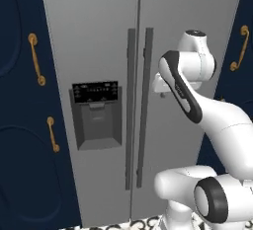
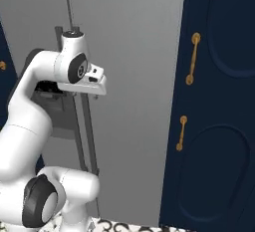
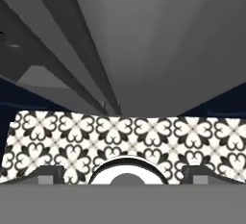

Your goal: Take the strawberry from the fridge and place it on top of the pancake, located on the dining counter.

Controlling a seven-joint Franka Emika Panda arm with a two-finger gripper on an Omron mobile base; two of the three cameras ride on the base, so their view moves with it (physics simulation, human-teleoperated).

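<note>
The fridge [image 1: 108, 36] stood closed directly ahead of the gripper [image 3: 124, 175], its two dark handles [image 1: 138, 110] just beyond. Navy cabinets [image 2: 219, 126] flanked it. Patterned floor tiles [image 3: 120, 139] lay below. The gripper's fingertips [image 3: 48, 174] stood wide apart, holding nothing.

No text, brand, number or sign can be read anywhere. The black dispenser panel [image 1: 95, 92] on the left door of the fridge [image 1: 99, 36] carries a row of small pale marks in the left base view, but they are too small and blurred to make out as letters or digits. The fridge doors and the navy cabinets [image 2: 219, 101] bear no legible labels.
</note>
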